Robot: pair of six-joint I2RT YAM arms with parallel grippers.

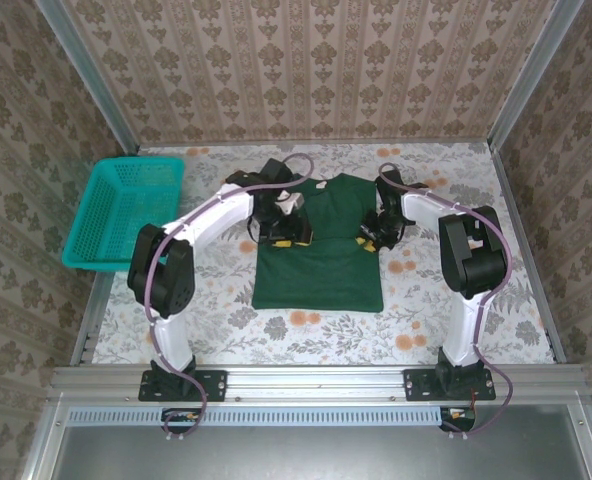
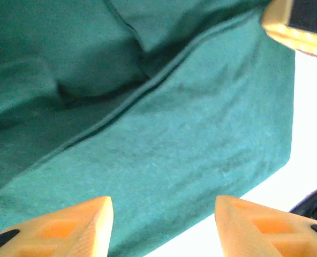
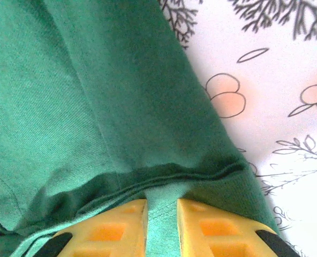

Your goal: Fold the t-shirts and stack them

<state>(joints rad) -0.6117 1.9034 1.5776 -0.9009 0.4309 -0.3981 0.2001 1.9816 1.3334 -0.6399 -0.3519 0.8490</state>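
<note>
A dark green t-shirt [image 1: 318, 260] lies flat in the middle of the table, hem toward the arms. My left gripper [image 1: 281, 228] hovers over its left shoulder area. In the left wrist view that gripper [image 2: 163, 206] stands open above the cloth [image 2: 201, 123], close to the shirt's edge, with nothing between the orange fingers. My right gripper [image 1: 374, 238] is at the shirt's right side. Seen from the right wrist, it [image 3: 162, 206] is partly open over the green cloth [image 3: 94, 96], and layered folds bunch just ahead of the fingertips.
A teal mesh basket [image 1: 126, 210] sits at the table's left edge. The floral tablecloth [image 1: 306, 335] shows in front of the shirt and to its right [image 3: 265, 80]. Patterned walls close in the back and both sides.
</note>
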